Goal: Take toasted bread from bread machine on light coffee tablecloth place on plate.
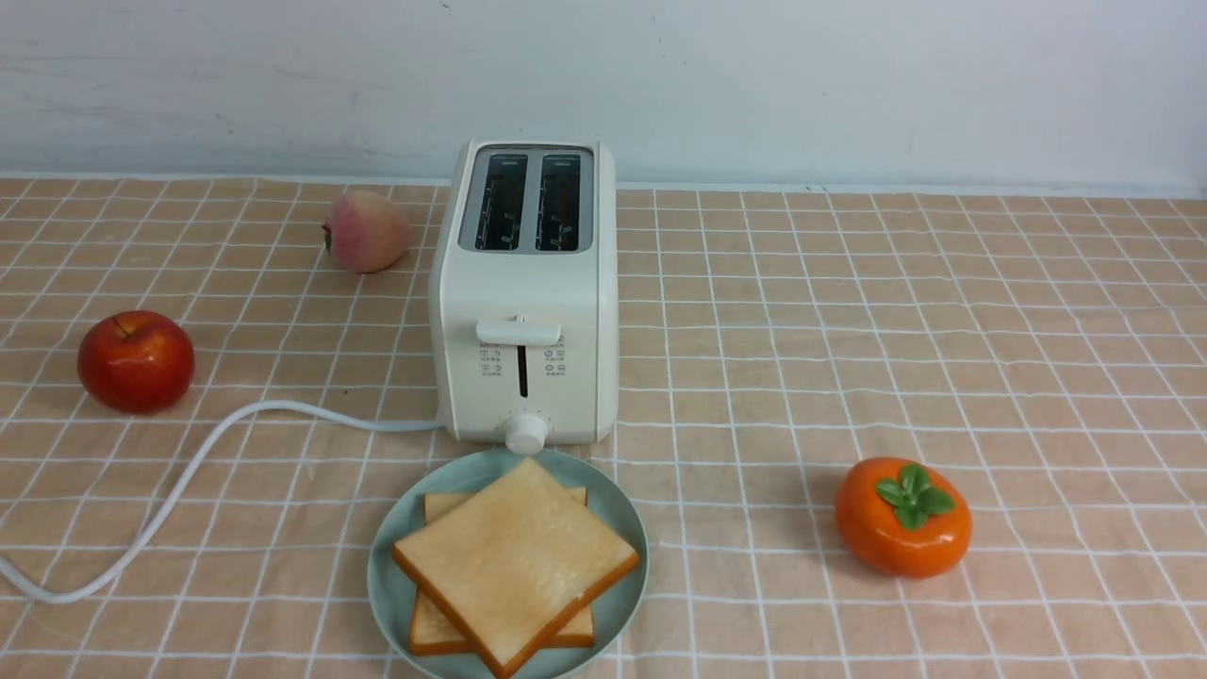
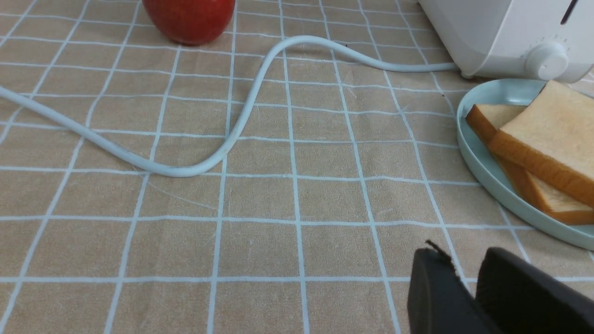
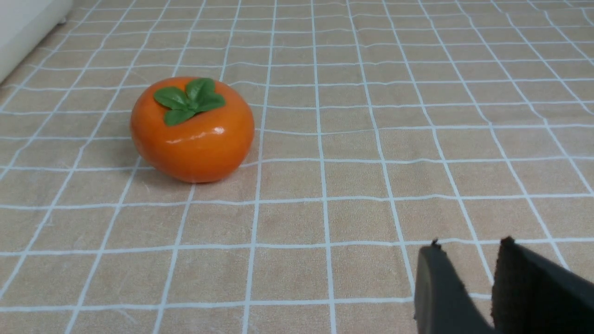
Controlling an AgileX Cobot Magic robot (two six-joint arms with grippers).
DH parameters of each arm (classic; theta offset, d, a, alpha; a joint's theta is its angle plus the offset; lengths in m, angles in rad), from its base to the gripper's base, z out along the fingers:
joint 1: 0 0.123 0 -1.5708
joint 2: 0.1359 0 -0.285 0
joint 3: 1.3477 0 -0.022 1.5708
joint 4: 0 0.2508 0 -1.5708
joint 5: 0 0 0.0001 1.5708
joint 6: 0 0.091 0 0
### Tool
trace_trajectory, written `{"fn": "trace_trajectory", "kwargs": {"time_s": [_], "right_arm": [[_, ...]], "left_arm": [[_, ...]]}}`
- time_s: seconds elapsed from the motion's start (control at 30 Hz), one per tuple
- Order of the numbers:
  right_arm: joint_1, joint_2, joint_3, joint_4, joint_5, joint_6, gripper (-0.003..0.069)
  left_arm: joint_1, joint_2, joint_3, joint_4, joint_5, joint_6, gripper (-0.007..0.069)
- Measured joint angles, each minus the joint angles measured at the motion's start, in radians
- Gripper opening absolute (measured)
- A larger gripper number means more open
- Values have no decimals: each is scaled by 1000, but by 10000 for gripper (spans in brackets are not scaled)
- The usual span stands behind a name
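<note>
In the front view, the toasted bread [image 1: 517, 562] lies on the plate [image 1: 379, 587]: two square slices, pale golden on the face with browner crust edges, one stacked on the other and turned at an angle so that corners of the lower slice show around it. The plate is round and pale teal, set on the light coffee tablecloth [image 1: 754, 396] just in front of the bread machine [image 1: 528, 283]. Both slots of the machine are empty; its lever [image 1: 519, 332] is at the upper end of its slit, with a round knob [image 1: 526, 433] below. A white cord [image 1: 203, 451] runs from the machine's left side across the cloth. A red apple [image 1: 137, 362] stands to the left, a pink-yellow fruit [image 1: 367, 231] near the machine's rear left, and an orange persimmon [image 1: 903, 517] with green leaves well to the right of the plate. In the left wrist view, the left gripper [image 2: 457, 273] has its dark fingers slightly parted at the tips, released, with cloth visible between them; the plated toast is apart from them. The cord, the apple's lower part and the machine's front corner also show. In the right wrist view, the right gripper [image 3: 471, 260] likewise has its fingers parted and released, holding nothing, over the cloth. The persimmon rests apart from them, and a white edge of the machine is partly visible.
</note>
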Motion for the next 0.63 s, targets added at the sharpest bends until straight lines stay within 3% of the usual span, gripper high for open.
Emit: {"fn": "trace_trajectory", "kwargs": {"time_s": [0.63], "right_arm": [[0,0,0,0,0,0,203]], "left_arm": [[0,0,0,0,0,0,158]]}}
